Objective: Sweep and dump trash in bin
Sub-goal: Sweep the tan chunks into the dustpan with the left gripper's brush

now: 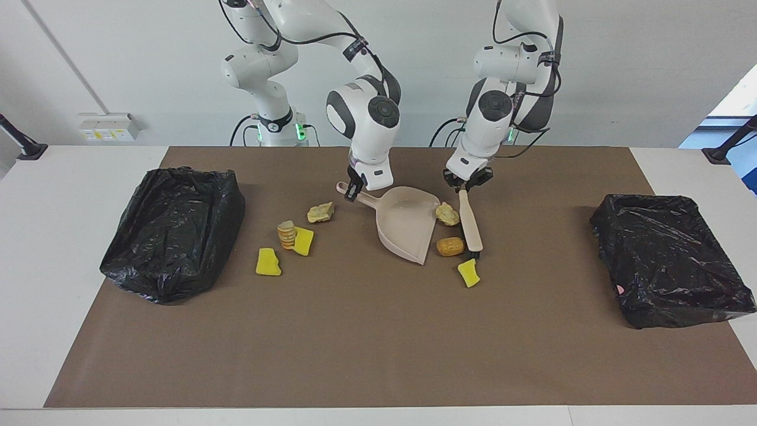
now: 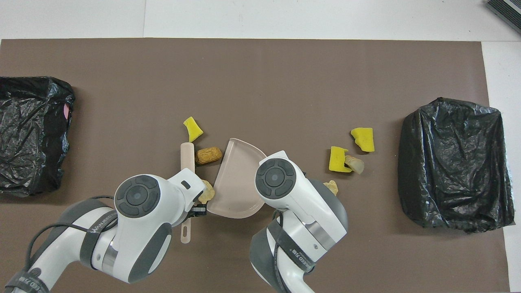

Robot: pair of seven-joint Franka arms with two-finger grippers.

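L gripper pinches brush handle, bristles by sponge chunk; R gripper clamps dustpan handle, steadying it mid-mat to catch scraps.

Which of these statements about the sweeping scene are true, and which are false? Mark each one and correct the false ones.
1. No trash lies in the dustpan. True.
2. The left arm's jaws are shut on the brush. True.
3. Every scrap lies between dustpan and brush. False: a yellow sponge chunk and others lie on the mat toward the right arm's end of the table.
4. Only one black bin stands on the table. False: there are two, one at the right arm's end and one at the left arm's end.
5. The right arm's jaws hang open over a bin. False: they are shut on the dustpan's handle.
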